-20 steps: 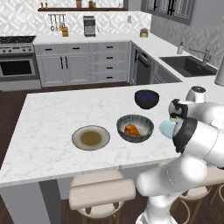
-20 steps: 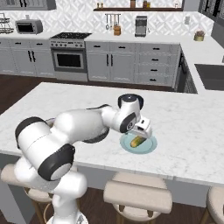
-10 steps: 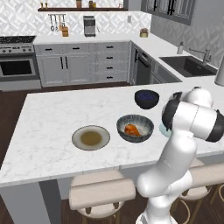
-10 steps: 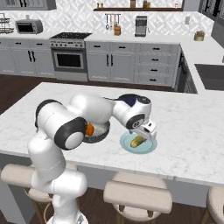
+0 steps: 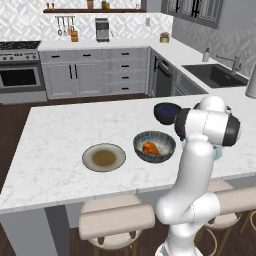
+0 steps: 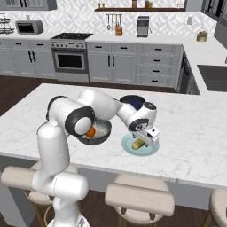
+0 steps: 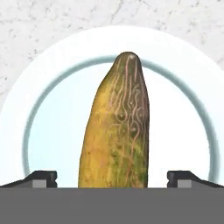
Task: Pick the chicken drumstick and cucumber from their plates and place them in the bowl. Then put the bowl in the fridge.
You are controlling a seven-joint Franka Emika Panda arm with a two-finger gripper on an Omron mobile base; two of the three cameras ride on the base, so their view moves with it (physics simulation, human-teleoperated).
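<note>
Cucumber (image 6: 139,143) lies on the pale blue plate (image 6: 150,151) at centre of the right base view, directly beneath the tool (image 6: 147,138); hand view: cucumber (image 7: 116,131) runs bottom to top, midway between wide-open tips, empty.

A navy bowl (image 5: 165,112) sits on the marble table (image 5: 60,145); stools (image 5: 117,222) below, stove (image 6: 70,56) and sink (image 5: 215,75) behind.

The yellowish-green cucumber (image 7: 116,127) lies flat on the pale blue plate (image 7: 183,100). The orange-brown chicken drumstick (image 5: 150,148) sits inside the grey bowl (image 5: 167,138). The beige plate (image 5: 89,156) rests beside the bowl.
</note>
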